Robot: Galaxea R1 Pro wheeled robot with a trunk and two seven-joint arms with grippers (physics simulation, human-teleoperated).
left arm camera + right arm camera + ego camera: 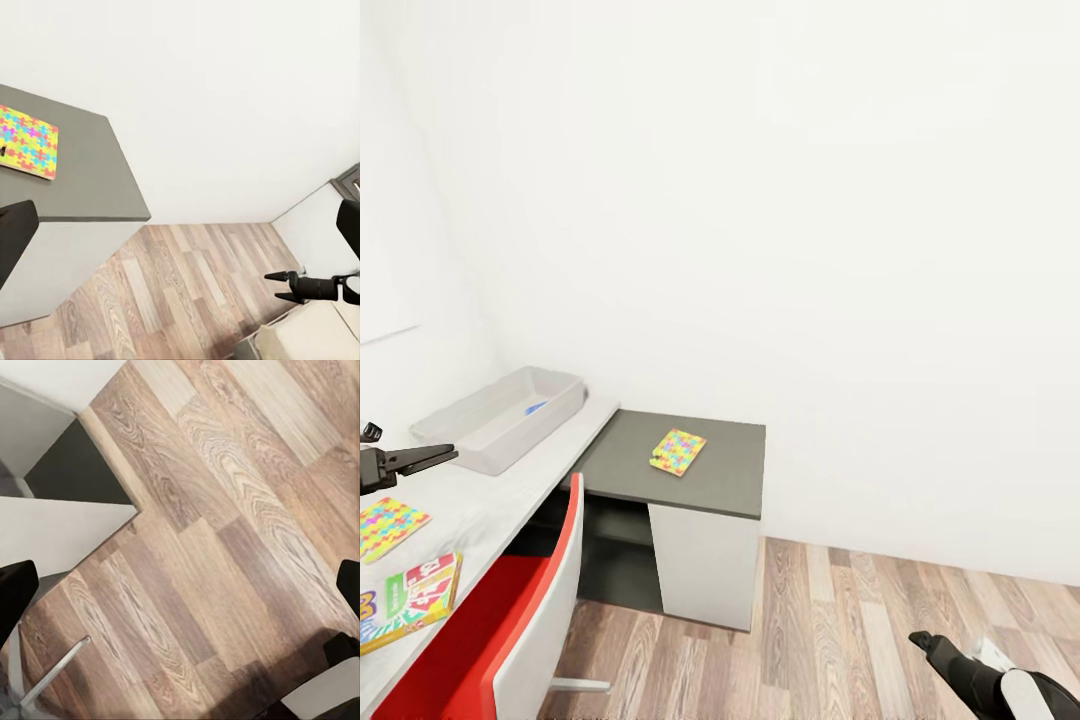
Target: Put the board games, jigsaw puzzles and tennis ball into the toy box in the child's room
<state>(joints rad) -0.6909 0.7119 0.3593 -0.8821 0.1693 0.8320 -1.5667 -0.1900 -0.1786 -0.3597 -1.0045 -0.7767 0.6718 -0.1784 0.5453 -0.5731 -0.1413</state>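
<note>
Holding nothing in the left gripper (445, 457), fingers spread wide, with the toy box (480, 440) just past its tips on the table (490, 500) and a small blue thing (536, 407) inside, too tiny to tell. Closer in than that gripper, see one jigsaw puzzle (388, 525) and a board game (410, 600), both cut off by the picture's edge, and off to its right the second jigsaw puzzle (678, 451) on the dark cabinet (710, 485). Holding nothing in the right gripper (274, 287) too, open over the wood floor (840, 620).
</note>
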